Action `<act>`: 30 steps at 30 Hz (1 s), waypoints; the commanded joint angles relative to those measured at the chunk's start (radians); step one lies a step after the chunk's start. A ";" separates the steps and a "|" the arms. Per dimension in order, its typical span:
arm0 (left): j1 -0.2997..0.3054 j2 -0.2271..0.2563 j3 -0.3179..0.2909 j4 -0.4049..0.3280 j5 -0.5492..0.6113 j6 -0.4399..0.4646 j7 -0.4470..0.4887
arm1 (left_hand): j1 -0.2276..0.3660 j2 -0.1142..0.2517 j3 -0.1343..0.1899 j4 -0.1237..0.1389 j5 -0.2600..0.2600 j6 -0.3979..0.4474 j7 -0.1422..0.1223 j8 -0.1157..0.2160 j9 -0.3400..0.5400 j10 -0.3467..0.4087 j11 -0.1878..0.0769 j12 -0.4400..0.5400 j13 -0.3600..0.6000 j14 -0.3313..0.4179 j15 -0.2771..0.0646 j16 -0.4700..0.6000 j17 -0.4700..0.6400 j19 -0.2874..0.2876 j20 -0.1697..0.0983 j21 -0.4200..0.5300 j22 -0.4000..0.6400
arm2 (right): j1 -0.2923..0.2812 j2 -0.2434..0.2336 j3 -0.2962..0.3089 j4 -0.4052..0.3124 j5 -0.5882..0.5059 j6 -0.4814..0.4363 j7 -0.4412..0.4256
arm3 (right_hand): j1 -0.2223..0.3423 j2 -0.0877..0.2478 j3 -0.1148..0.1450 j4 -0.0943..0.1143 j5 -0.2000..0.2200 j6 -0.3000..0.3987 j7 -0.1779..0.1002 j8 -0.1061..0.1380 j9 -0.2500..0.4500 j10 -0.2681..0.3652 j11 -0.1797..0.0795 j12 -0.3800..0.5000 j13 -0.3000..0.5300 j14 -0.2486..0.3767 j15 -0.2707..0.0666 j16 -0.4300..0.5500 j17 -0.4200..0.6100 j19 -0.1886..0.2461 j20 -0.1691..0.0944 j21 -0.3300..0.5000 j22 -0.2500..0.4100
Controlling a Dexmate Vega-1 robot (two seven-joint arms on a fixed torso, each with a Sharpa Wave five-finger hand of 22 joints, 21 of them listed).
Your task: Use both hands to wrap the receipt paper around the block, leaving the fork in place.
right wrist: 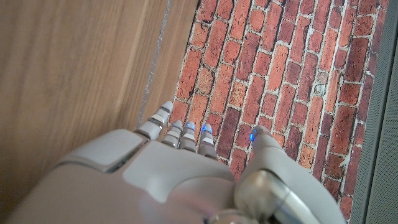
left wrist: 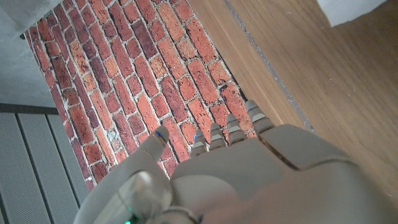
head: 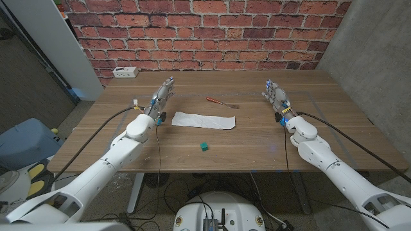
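A robot stands ready at a wooden table (head: 308, 144) before a brick wall (head: 212, 35), with the wrapping job not yet begun. The strip of white receipt paper (head: 203, 120) lies flat near the middle of the table, and the small green block (head: 203, 147) sits apart from it, nearer the robot and not touching the strip. The fork (head: 218, 101), red-handled, lies just beyond the paper toward the wall. The left hand (head: 162, 97) is stationed left of the paper and the right hand (head: 277, 97) well off to the right; both hold nothing, their fingers stretched out toward the wall and lying close side by side, as the left wrist view of the left hand (left wrist: 249, 168) and the right wrist view of the right hand (right wrist: 161, 168) also show, each thumb set a little aside. A white box (head: 125, 72) rests at the far left corner of the table. Judging by this layout, the step in hand is the approach: the block and the paper must first be brought together, likely one hand carrying the block onto the strip while the other steadies the paper, and any reach for the strip's far edge calls for care to leave the nearby fork undisturbed.
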 commanded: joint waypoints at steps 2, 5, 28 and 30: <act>0.015 0.089 0.040 -0.149 0.240 0.111 0.114 | 0.019 -0.010 0.004 -0.021 -0.006 0.045 -0.008 0.010 0.002 0.046 -0.006 0.013 0.004 0.048 -0.019 0.010 0.003 0.025 -0.002 0.011 0.006 | -0.012 0.004 -0.002 -0.009 -0.001 0.006 -0.006 | 0.013 0.001 0.005 -0.009 0.004 0.009 -0.003 0.006 0.005 0.006 0.008 0.004 0.005 -0.001 0.004 0.005 0.004 0.003 0.006 0.005 0.005; 0.023 0.105 0.044 -0.181 0.283 0.129 0.128 | 0.027 -0.015 0.006 -0.034 -0.007 0.079 -0.008 0.016 0.002 0.064 -0.009 0.015 0.005 0.071 -0.027 0.010 0.003 0.028 -0.002 0.009 0.006 | -0.016 0.006 -0.003 -0.015 -0.003 0.009 -0.009 | 0.013 0.001 0.005 -0.009 0.004 0.010 -0.002 0.006 0.005 0.007 0.009 0.005 0.005 -0.001 0.005 0.005 0.004 0.003 0.007 0.005 0.005; 0.112 0.262 0.053 -0.462 0.613 0.314 0.138 | 0.112 -0.054 0.011 -0.156 -0.012 0.204 -0.070 0.018 0.007 0.193 -0.045 0.032 0.015 0.237 -0.095 0.032 0.015 0.128 0.000 0.041 0.015 | -0.114 -0.009 0.000 -0.127 -0.034 0.038 -0.075 | 0.017 0.003 0.004 -0.015 0.003 0.014 -0.005 0.006 0.005 0.009 0.010 0.004 0.005 -0.001 0.006 0.006 0.005 0.002 0.008 0.005 0.005; 0.115 0.279 0.056 -0.493 0.647 0.344 0.123 | 0.140 -0.063 0.008 -0.189 -0.010 0.245 -0.108 0.027 0.010 0.209 -0.059 0.033 0.020 0.249 -0.112 0.034 0.021 0.149 0.037 0.049 0.017 | -0.126 -0.011 0.002 -0.140 -0.037 0.041 -0.085 | 0.017 0.003 0.003 -0.015 0.003 0.014 -0.006 0.005 0.005 0.009 0.009 0.005 0.005 -0.001 0.005 0.006 0.005 0.002 0.008 0.005 0.005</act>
